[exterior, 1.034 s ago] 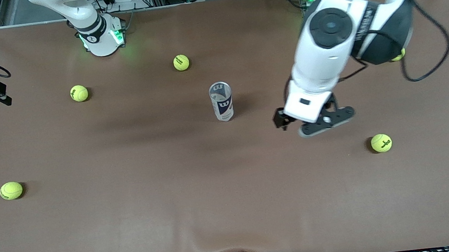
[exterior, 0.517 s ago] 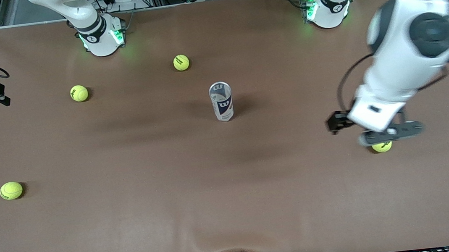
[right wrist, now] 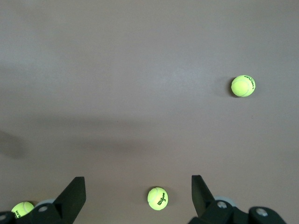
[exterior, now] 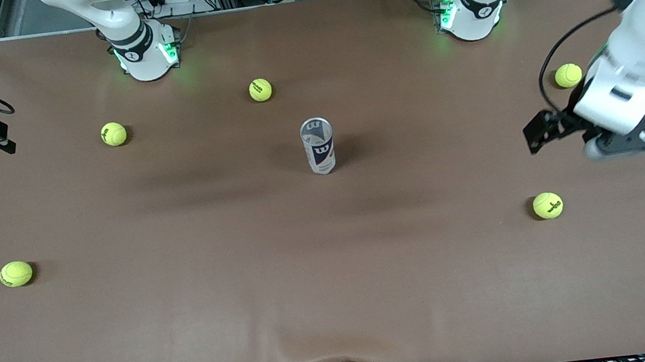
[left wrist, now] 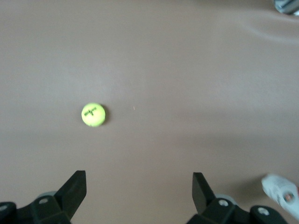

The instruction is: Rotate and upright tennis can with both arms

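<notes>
Ball [exterior: 547,205] nearest camera, under nothing. My left claw [left wrist: 139,196] wide open, empty, over surface [exterior: 336,301] at left arm's end. Can [exterior: 318,145] upright mid-surface, untouched. Right claw [right wrist: 138,196] open, empty, waiting at right end. Step: keep retreat clear of can. Earlier left claw hung near can; since swung outward.

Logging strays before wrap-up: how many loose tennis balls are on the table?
5: two near the right arm's base, one at its end, two at the left arm's end.
</notes>
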Controlling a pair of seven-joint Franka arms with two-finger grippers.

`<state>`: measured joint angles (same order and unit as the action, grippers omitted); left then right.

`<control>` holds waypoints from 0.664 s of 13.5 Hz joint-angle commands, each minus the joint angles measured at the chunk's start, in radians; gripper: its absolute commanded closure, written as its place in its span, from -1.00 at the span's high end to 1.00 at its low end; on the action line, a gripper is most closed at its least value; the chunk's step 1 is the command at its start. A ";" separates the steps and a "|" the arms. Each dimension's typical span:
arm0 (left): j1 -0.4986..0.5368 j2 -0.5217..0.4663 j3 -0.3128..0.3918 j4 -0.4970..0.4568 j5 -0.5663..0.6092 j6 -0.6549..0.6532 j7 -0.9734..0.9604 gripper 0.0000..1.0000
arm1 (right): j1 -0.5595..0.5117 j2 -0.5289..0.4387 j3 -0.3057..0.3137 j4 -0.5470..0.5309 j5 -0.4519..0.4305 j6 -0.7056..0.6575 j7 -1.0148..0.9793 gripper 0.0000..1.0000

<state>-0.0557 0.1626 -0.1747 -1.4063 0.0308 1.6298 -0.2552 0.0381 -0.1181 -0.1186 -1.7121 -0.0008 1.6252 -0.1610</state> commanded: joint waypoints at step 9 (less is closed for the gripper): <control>-0.047 -0.195 0.162 -0.049 -0.046 -0.224 0.132 1.00 | -0.003 -0.038 -0.004 -0.012 0.001 -0.007 0.000 1.00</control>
<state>-0.0913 0.0237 -0.0318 -1.4162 0.0006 1.4407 -0.1370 0.0380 -0.1238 -0.1205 -1.7119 -0.0008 1.6247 -0.1609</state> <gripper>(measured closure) 0.000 0.000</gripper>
